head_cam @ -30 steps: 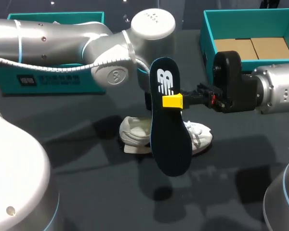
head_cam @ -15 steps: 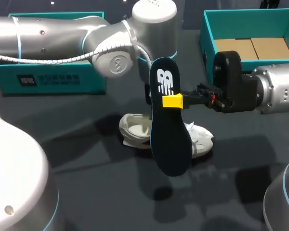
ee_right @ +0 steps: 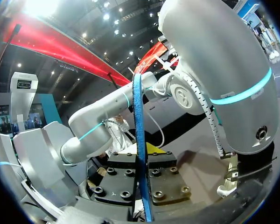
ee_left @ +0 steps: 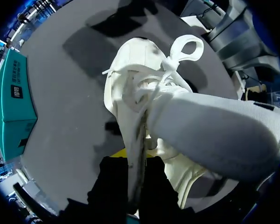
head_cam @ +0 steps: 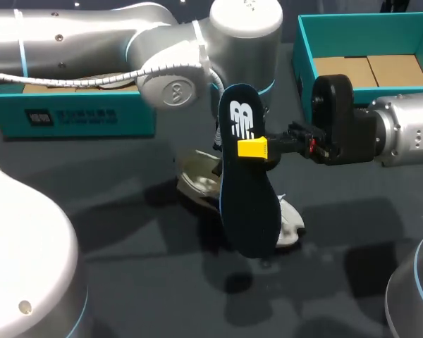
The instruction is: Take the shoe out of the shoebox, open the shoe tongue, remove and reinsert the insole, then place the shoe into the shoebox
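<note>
Right end effector (head_cam: 254,148) is clamped on the dark insole (head_cam: 248,204), holding it upright over the white shoe (ee_left: 130,60). Left end effector (ee_left: 133,161) pinches the shoe's side wall, with both fingers seemingly touching it. Beneath both lies the dark grey bench (head_cam: 127,282) — and beyond the right end effector, the open teal shoebox (head_cam: 303,42).

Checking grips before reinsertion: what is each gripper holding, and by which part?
Right gripper: the insole, by one long edge. Left gripper: the shoe, by the rim of its opening.
</note>
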Robot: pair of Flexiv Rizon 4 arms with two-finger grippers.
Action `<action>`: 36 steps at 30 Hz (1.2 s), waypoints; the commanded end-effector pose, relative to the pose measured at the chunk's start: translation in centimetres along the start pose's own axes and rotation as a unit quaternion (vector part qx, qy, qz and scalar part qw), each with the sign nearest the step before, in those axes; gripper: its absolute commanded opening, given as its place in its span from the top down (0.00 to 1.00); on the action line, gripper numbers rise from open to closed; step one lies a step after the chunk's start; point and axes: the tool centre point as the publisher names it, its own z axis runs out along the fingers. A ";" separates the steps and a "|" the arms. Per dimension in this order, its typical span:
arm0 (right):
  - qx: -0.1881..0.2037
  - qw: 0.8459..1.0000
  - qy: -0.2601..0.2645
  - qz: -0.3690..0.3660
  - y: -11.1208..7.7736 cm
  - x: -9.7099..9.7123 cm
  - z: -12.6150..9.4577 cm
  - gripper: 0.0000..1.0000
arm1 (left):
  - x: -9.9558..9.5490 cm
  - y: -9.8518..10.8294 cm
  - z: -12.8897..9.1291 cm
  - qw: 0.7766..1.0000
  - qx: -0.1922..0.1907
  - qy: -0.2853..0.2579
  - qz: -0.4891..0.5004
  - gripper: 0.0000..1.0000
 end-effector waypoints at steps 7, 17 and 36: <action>0.000 1.000 -0.001 0.001 -0.1 0.0 0.2 1.00 | -1.5 1.5 -1.0 0.989 0.017 0.004 0.144 1.00; 0.000 1.000 -0.001 0.001 -0.1 0.0 0.2 1.00 | -2.8 3.5 -0.6 0.968 0.011 -0.008 0.249 1.00; 0.000 1.000 -0.001 0.001 -0.1 0.0 0.2 1.00 | -1.4 1.9 0.5 0.912 0.041 -0.029 0.407 1.00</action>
